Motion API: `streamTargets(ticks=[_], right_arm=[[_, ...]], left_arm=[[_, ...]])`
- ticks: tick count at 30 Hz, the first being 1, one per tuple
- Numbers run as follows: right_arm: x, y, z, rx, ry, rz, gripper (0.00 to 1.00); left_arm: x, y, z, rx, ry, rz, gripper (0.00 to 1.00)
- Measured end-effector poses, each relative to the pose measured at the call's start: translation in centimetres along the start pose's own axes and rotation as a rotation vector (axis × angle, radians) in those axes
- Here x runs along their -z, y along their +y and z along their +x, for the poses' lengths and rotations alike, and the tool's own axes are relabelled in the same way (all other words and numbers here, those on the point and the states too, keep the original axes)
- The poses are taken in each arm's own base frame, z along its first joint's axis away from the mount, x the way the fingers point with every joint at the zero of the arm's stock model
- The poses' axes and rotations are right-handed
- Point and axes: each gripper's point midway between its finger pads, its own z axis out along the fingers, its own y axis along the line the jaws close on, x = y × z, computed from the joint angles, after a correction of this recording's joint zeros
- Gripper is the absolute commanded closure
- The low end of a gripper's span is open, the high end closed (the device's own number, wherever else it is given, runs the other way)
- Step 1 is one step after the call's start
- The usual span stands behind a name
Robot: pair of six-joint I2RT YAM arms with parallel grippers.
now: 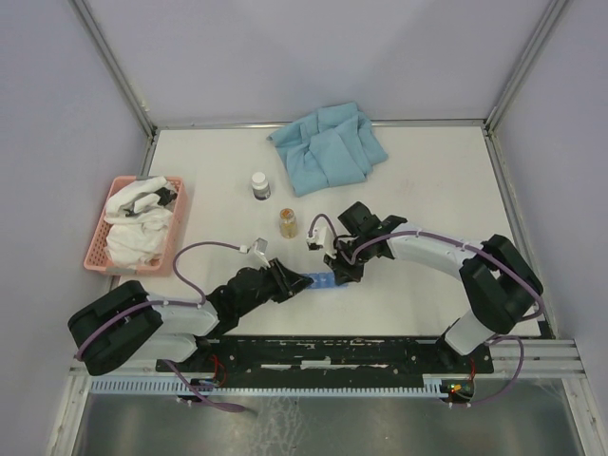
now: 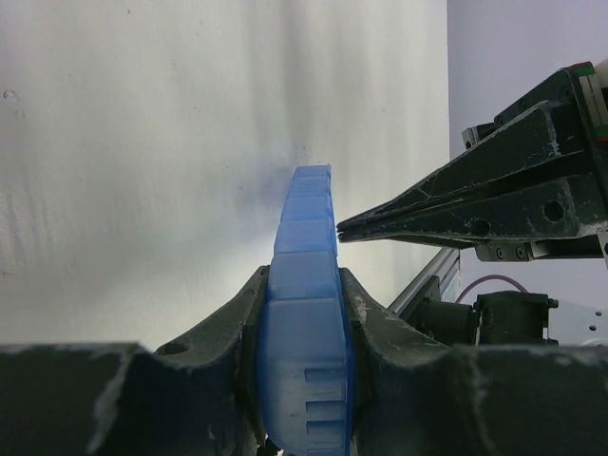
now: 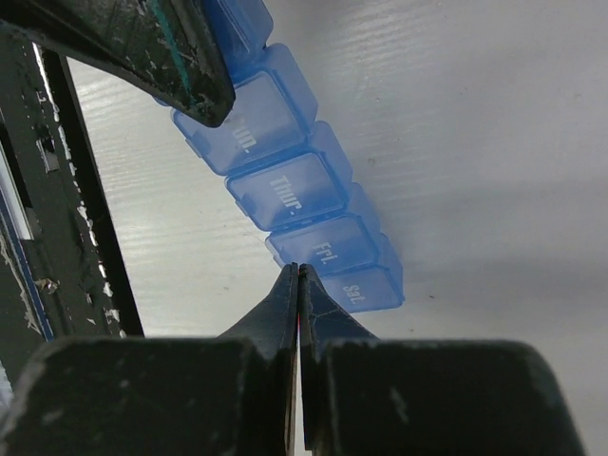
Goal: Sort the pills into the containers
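down at the lower middle of the overhead view both arms meet on the narrow bright-blue plastic pill-organiser strip (image 1: 321, 281), low over the white table (image 1: 427, 190); whether it rests on the surface or hangs just above it, i cannot tell. the left gripper (image 2: 304, 285) has its black fingers clamped on the strip's near end, one on each long side. from there the long axis runs straight away from them, up the middle of the left wrist view. now the right gripper (image 3: 297, 277): its fingers are pressed together into one thin point with no gap, and they hold nothing. that point comes in from the right of the left wrist view, square across the strip's length. in the right wrist view the strip slants from upper left down to lower right. the point sits right at its long edge beside the clear-blue "fri." lid (image 3: 323, 249), next to last in the row. every lid in view looks closed. so the move ahead turns on this, i'd say: the lid's edge lies directly in front of that point, crosswise to the strip. the right arm is the free one at the far end, and the left only steadies. the small amber pill bottle (image 1: 288, 222) stands well apart, up toward the centre of the overhead view.
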Motion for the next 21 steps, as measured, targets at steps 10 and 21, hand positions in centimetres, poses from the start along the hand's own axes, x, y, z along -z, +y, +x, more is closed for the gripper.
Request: streamTargets(ticks=[10, 21], right_arm=[[-0.1, 0.5, -0.8, -0.053, -0.027, -0.019, 0.99], [-1.3, 0.9, -0.7, -0.119, 0.013, -0.021, 0.99]], left_arm=[[0.1, 0.0, 0.0, 0.001, -0.003, 0.007, 0.97], [0.0, 0.7, 0.1, 0.001, 0.000, -0.014, 0.97]])
